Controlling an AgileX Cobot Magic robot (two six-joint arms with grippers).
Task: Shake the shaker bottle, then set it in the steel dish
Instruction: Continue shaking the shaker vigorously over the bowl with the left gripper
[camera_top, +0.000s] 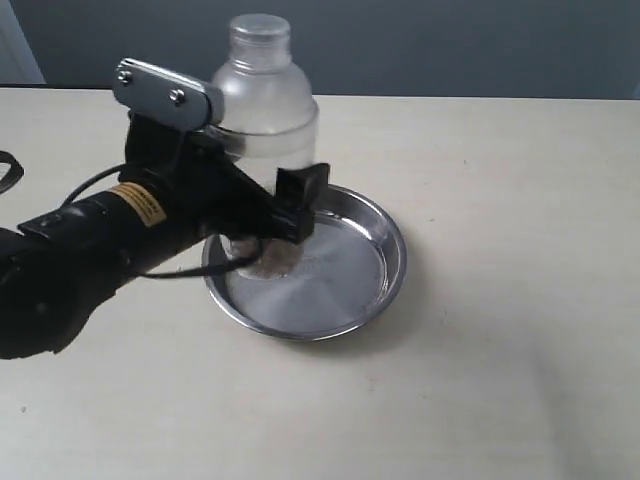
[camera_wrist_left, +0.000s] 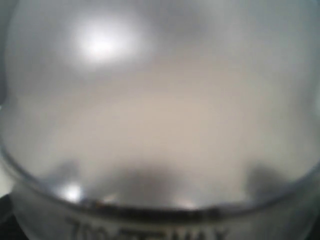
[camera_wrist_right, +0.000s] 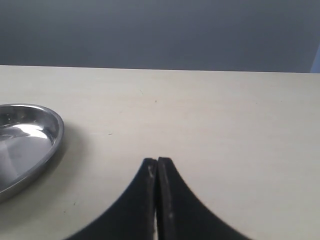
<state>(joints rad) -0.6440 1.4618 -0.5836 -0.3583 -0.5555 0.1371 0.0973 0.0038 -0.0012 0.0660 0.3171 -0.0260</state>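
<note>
The shaker bottle, frosted clear plastic with a domed top and small cap, is held upright in the air over the left part of the steel dish. Brown granules show at its base. My left gripper reaches in from the left and is shut on the bottle's lower body, one black finger showing in front of it. The left wrist view is filled by the blurred bottle with printed marks at its edge. My right gripper is shut and empty over bare table, with the dish's rim off to one side.
The pale tabletop stretches right of and in front of the dish. A dark wall runs behind the table's far edge. The left arm's black body and cable lie over the left side of the table.
</note>
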